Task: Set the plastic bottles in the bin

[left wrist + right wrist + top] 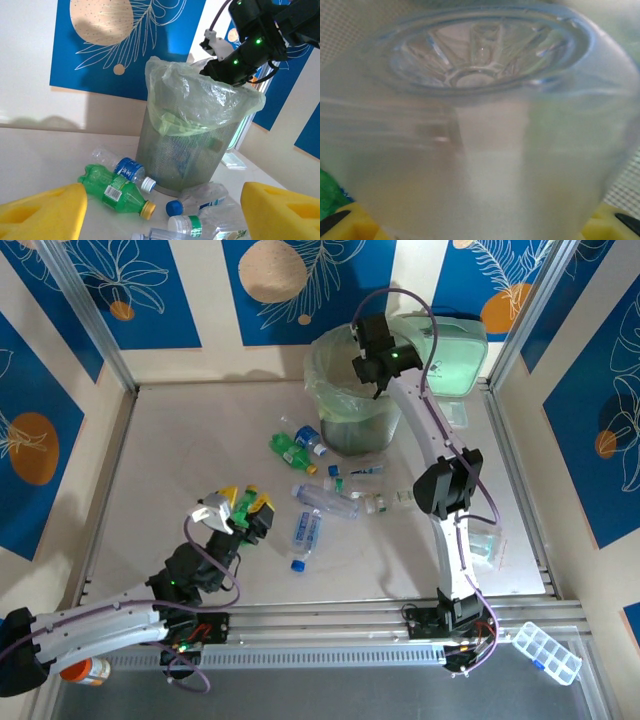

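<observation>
Over the table's (pixel 180 440) left side, the left gripper (pixel 243 506) stands wide and empty, yellow fingers (pixel 45 212) either side of the litter ahead. Mid-table, loose bottles (pixel 305 532) lie on their sides, a green bottle (pixel 107 187) and a blue-labelled bottle (pixel 129 170) just beside the bin (pixel 175 160). At the far side, the right gripper (pixel 378 368) hangs over the bin's bag (pixel 318 375), clamped on a clear bottle (pixel 480 125). Dim shapes show through the mesh.
</observation>
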Tool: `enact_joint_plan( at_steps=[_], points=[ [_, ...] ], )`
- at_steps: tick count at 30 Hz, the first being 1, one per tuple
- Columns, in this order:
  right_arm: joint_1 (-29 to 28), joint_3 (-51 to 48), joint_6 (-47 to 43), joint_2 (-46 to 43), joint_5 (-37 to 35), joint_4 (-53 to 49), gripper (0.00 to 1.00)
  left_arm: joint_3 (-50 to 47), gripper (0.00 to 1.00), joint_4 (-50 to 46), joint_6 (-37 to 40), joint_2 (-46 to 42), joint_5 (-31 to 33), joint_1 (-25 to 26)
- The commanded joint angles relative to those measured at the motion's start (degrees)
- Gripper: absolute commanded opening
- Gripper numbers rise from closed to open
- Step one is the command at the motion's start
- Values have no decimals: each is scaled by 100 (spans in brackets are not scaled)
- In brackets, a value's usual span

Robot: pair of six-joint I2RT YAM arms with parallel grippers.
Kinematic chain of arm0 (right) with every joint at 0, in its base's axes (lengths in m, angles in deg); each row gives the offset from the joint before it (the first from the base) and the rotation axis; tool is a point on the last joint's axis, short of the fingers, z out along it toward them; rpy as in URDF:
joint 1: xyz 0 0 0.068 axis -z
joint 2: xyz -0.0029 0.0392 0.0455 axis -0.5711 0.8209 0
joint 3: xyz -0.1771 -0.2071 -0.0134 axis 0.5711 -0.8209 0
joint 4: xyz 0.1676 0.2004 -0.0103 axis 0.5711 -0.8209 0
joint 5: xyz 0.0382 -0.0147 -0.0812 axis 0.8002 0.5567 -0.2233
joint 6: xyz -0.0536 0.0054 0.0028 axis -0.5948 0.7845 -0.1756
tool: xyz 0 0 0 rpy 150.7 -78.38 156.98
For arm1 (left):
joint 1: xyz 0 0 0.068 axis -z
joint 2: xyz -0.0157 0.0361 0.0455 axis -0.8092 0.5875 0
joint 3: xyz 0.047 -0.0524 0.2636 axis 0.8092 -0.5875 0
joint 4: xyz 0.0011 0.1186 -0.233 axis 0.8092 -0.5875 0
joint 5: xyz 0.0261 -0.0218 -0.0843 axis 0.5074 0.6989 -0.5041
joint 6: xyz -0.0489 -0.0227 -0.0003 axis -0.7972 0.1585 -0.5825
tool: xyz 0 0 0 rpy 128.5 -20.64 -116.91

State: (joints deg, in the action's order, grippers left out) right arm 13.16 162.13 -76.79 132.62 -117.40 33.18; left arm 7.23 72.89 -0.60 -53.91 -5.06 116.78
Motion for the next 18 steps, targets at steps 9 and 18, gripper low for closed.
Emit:
enact_joint_plan(
  at_steps=[9,18],
  points=[
    [15,543,213,174,292,-368,80,52,82,257,33,104,188,26],
    [-48,453,364,-549,454,-393,86,69,83,245,146,53,221,26]
  ],
)
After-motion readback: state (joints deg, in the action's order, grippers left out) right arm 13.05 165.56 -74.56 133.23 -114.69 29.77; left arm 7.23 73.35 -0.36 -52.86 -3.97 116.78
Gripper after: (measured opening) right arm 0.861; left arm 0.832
